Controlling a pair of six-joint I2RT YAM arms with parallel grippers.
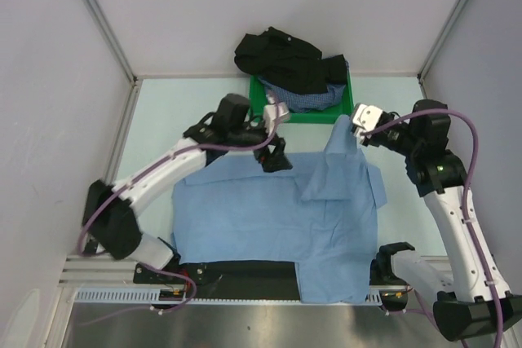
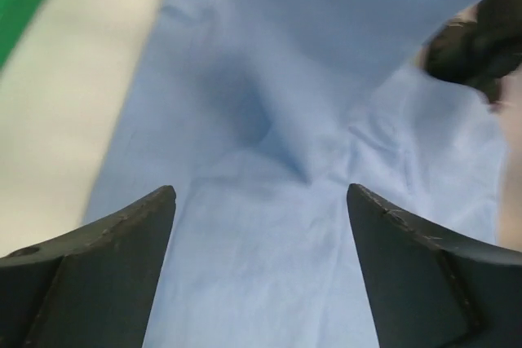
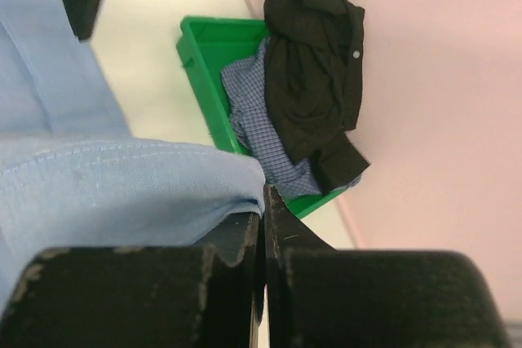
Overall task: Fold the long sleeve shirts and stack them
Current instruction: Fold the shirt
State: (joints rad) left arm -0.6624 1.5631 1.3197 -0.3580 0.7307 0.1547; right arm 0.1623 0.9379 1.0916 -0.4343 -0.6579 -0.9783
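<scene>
Right pincer point(image 1: 356, 125) is clamped on a lifted bit of the blue shirt point(image 1: 261, 218), far-right side; the rest lies near-left of it. My left pincer point(image 1: 274, 159) hangs apart over its far edge.

I count three shirts, a light blue shirt point(image 1: 269, 218), a black shirt point(image 1: 279, 55) and a checked shirt point(image 1: 306, 99), plus one green tray point(image 1: 316, 117), a left end effector point(image 1: 275, 160) and a right end effector point(image 1: 357, 125)
</scene>
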